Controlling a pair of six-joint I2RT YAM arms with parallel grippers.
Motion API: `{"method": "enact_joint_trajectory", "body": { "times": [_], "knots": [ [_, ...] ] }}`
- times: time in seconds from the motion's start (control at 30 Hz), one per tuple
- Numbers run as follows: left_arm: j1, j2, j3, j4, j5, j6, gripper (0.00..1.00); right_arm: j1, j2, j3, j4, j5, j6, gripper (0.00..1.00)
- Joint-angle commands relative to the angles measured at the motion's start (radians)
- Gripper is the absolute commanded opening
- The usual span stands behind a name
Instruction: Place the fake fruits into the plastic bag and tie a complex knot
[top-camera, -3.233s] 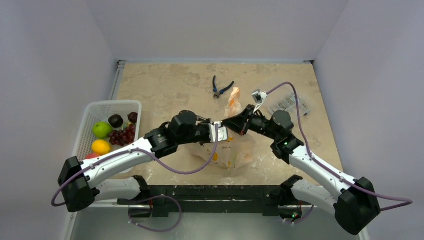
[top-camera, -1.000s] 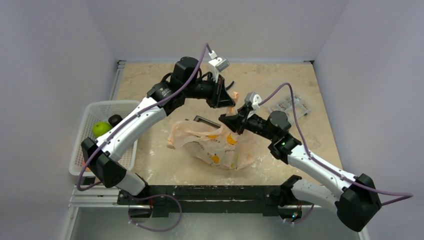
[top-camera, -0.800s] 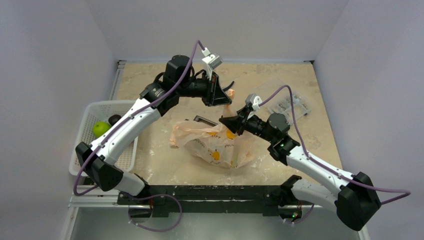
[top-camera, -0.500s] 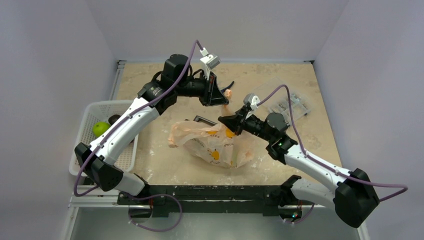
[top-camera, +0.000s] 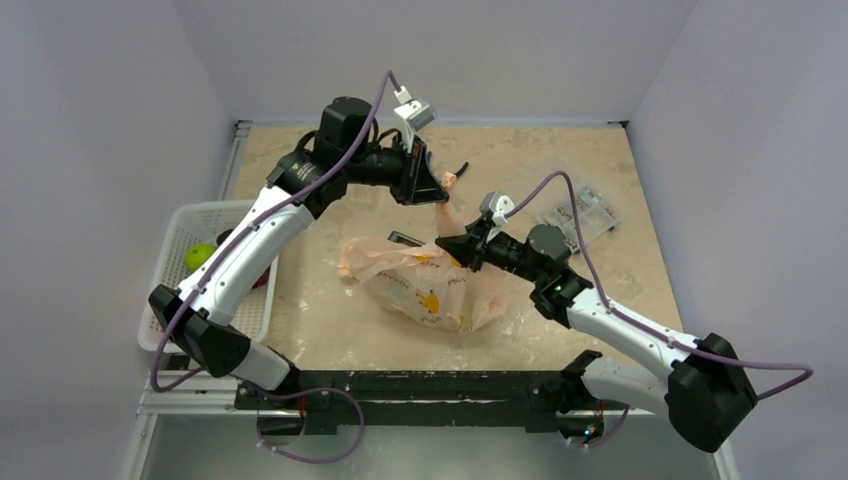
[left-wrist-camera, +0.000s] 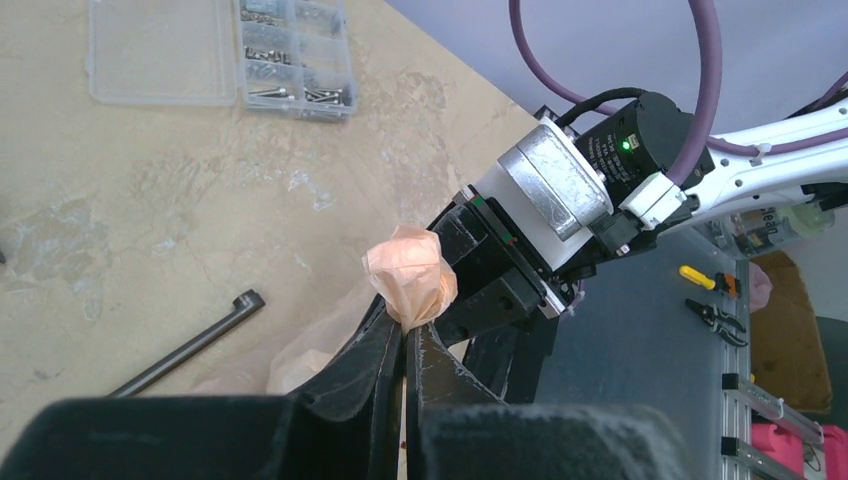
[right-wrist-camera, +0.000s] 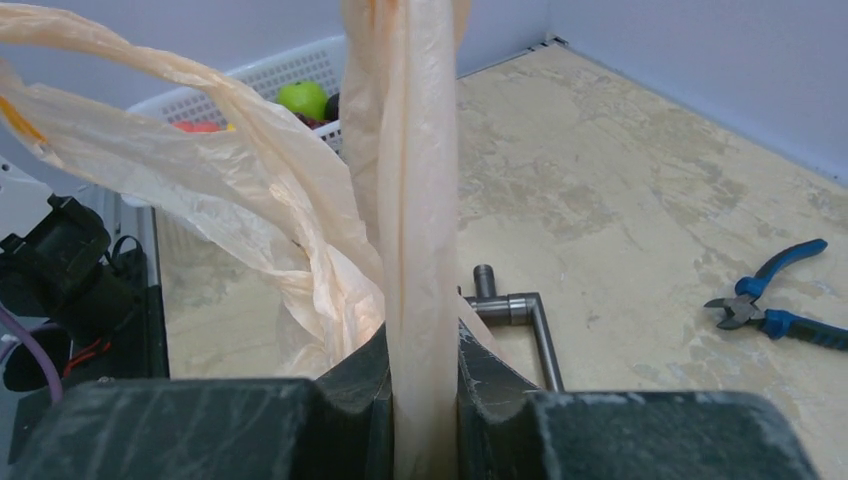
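**Left claw.** My left claw (top-camera: 432, 188) is raised over the far middle of the worktop (top-camera: 330, 200). Its jaws are pressed together on the end of a handle strand (top-camera: 446, 205) of the plastic bag (top-camera: 430, 300). In the left wrist view a crumpled peach tip (left-wrist-camera: 410, 275) sticks out just past my fingertips (left-wrist-camera: 385, 345).

**Right claw.** My right claw (top-camera: 447, 240) sits just nearer than the left one, directly above the bag. Its jaws are clamped on the same handle strand lower down. In the right wrist view the strand rises straight up from between the fingers (right-wrist-camera: 350, 385) and leaves the top of the picture.

**Plastic bag.** The bag lies crumpled on the middle of the worktop, and orange-yellow printed marks show on its body. A second handle loop (top-camera: 352, 262) hangs loose to the left. I cannot tell whether any fruit is inside.

**Fake fruits.** A green round fruit (top-camera: 200, 256) lies in the white mesh basket (top-camera: 190, 222) at the left edge of the worktop. The right wrist view shows a dark fruit (right-wrist-camera: 332, 102) touching it and a red one (right-wrist-camera: 200, 127) nearby. My left arm covers much of the basket from above.

**Other items.**
- An L-shaped metal key (top-camera: 402, 238) lies just beyond the bag.
- Blue-handled pliers (right-wrist-camera: 775, 300) lie further back.
- A clear compartment box of screws (top-camera: 572, 208) sits at the far right.
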Motion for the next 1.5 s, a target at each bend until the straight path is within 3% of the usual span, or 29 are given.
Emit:
{"method": "enact_joint_trajectory", "body": {
  "times": [0.0, 0.1, 0.23, 0.27, 0.3, 0.37, 0.4, 0.53, 0.6, 0.67, 0.77, 0.87, 0.97, 1.07, 1.17, 1.47],
  "knots": [
    [0.034, 0.026, 0.181, 0.08, 0.023, 0.03, 0.0, -0.001, 0.029, -0.016, -0.162, -0.003, -0.051, 0.14],
    [0.033, 0.07, 0.252, 0.033, 0.046, 0.057, 0.0, 0.0, 0.035, -0.014, -0.172, -0.002, -0.048, 0.0],
    [0.036, 0.099, 0.306, -0.039, 0.066, 0.101, 0.01, -0.001, 0.032, -0.003, -0.182, 0.008, -0.039, 0.0],
    [0.036, 0.087, 0.301, -0.051, 0.07, 0.116, 0.2, -0.001, 0.032, 0.001, -0.184, 0.009, -0.031, 0.0],
    [0.047, 0.065, 0.287, -0.059, 0.088, 0.138, 0.54, 0.0, 0.034, 0.005, -0.183, 0.002, -0.018, 0.0],
    [0.104, -0.021, 0.224, -0.08, 0.112, 0.178, 0.94, -0.002, 0.032, 0.005, -0.187, 0.007, -0.01, 0.0],
    [0.148, -0.072, 0.185, -0.089, 0.156, 0.205, 0.99, -0.003, 0.027, 0.003, -0.19, 0.009, -0.009, 0.0],
    [0.379, -0.26, 0.035, -0.256, 0.284, 0.418, 1.0, -0.01, 0.001, 0.003, -0.205, 0.015, -0.008, 0.0],
    [0.555, -0.301, -0.012, -0.381, 0.383, 0.497, 1.0, -0.018, -0.003, 0.009, -0.205, 0.015, 0.001, 0.0],
    [0.673, -0.31, -0.031, -0.616, 0.424, 0.762, 1.0, -0.023, -0.004, 0.013, -0.196, 0.006, 0.011, 0.0],
    [0.702, -0.357, -0.16, -0.802, 0.311, 1.177, 1.0, -0.025, -0.001, 0.013, -0.179, -0.012, 0.016, 0.0],
    [0.702, -0.435, -0.352, -0.753, 0.305, 1.344, 1.0, -0.026, 0.008, 0.019, -0.173, -0.021, 0.018, 0.0],
    [0.678, -0.515, -0.518, -0.542, 0.378, 1.31, 1.0, -0.025, 0.008, 0.024, -0.177, -0.034, 0.005, 0.0],
    [0.558, -0.547, -0.626, -0.294, 0.349, 1.218, 1.0, -0.025, 0.01, 0.038, -0.2, -0.057, -0.019, 0.0],
    [0.447, -0.534, -0.686, -0.177, 0.339, 1.178, 1.0, -0.025, 0.018, 0.046, -0.216, -0.079, -0.038, 0.0],
    [0.268, -0.521, -0.774, 0.156, 0.303, 1.051, 1.0, -0.025, 0.036, 0.065, -0.245, -0.071, -0.086, 0.0]
  ]
}}
